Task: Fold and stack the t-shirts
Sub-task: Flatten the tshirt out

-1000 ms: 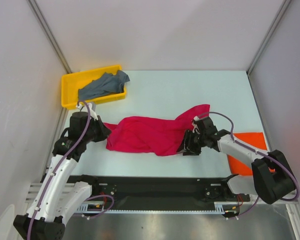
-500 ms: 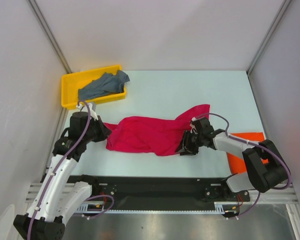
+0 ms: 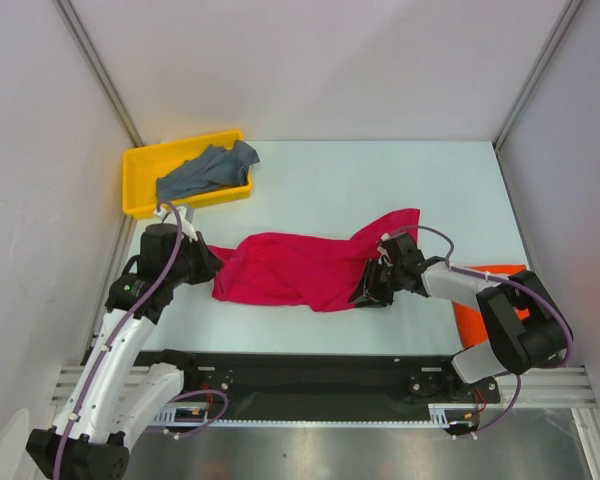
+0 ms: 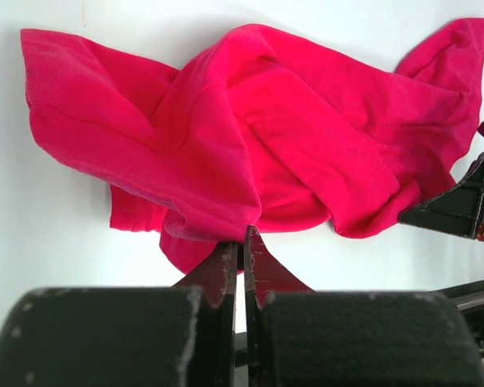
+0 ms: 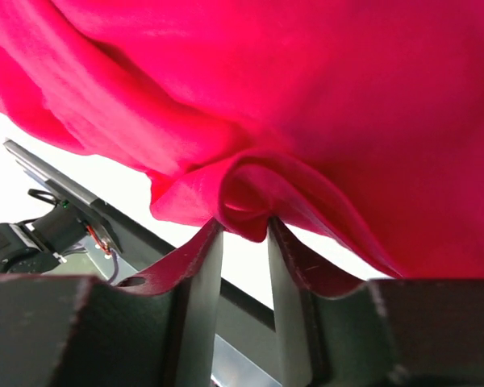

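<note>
Counter (image 3: 380,180): pale and flat, with walls on three sides.
Middle: crimson-pink shirt (image 3: 290,268), crumpled, stretched left to right.
Near right: orange-red shirt (image 3: 467,325), lying flat.
Far left corner: yellow tray (image 3: 132,185).

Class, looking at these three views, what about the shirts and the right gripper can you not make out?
- Orange-red t-shirt, top view: mostly hidden under the right arm; folded or not, unclear.
- Grey-blue t-shirt, top view: bunched in the yellow tray, too small to find sleeves.
- Right gripper, right wrist view: crimson-pink t-shirt fold between its fingers; pinched or not, unclear.
</note>
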